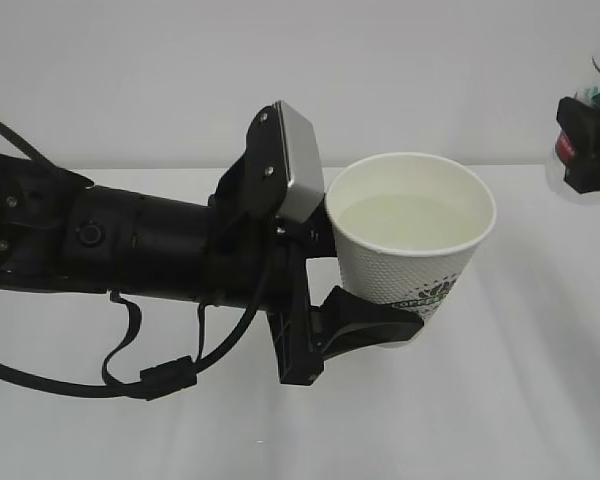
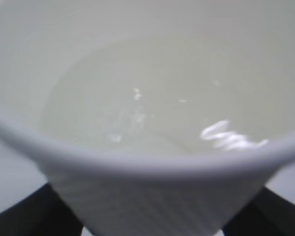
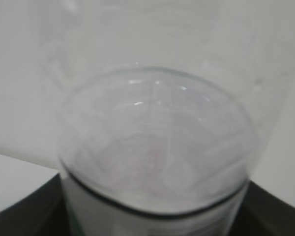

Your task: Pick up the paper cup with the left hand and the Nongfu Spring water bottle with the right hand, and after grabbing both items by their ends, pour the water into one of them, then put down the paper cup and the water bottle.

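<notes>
Two grippers are each closed on a load. Left hand (image 1: 365, 320) clamps the paper cup (image 1: 410, 245) low on its dimpled wall; water (image 1: 410, 220) fills the upright cup; its green lettering is partly covered, unreadable. Right hand (image 1: 590, 150), cropped at the frame edge, grips the Nongfu Spring water bottle (image 3: 157, 152); label blurred.

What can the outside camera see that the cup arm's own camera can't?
Only the exterior view shows the left hand's arm, the cup's green logo, and the Nongfu Spring water bottle far right in the right hand's tool. Only the left wrist view shows close glints on the water. Both show the paper cup holding water.
</notes>
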{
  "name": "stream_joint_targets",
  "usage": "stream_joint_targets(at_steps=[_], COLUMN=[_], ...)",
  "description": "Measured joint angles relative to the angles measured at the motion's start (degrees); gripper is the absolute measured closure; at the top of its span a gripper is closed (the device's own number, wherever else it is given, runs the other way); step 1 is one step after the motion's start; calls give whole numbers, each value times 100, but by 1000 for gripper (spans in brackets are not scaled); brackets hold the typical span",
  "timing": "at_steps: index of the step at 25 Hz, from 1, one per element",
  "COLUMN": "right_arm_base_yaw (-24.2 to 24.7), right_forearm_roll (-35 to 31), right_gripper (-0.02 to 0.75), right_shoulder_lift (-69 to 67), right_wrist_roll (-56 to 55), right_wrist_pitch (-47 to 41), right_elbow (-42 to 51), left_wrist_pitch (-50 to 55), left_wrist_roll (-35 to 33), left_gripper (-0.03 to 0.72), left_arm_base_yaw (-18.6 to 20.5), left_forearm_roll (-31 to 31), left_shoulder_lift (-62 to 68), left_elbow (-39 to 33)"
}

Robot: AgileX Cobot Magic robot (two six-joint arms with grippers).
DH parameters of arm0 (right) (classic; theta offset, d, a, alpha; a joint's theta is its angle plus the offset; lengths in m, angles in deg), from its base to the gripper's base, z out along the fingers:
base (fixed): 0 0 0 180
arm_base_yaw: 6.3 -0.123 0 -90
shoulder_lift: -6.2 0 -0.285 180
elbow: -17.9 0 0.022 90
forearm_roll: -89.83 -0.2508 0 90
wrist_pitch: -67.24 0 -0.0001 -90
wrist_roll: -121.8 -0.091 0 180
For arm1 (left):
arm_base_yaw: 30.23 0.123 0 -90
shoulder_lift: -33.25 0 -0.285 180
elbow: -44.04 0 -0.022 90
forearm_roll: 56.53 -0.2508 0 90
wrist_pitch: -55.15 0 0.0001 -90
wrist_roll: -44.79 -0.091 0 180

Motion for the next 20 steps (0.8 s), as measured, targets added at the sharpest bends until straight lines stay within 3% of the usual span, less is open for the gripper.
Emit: stream_joint_targets(at_steps=[20], right_arm_base_yaw=[0], right_forearm_roll=[-337], right_gripper=[242], right_shoulder_lift=[-1624], right_wrist_roll=[0], right_wrist_pitch=[1311], right_elbow=[14], left_wrist_pitch=[0], left_wrist_roll=[0], left_gripper=[145], left_arm_base_yaw=[0], left_forearm_roll=[0], left_shoulder_lift=[0], left_elbow=[0])
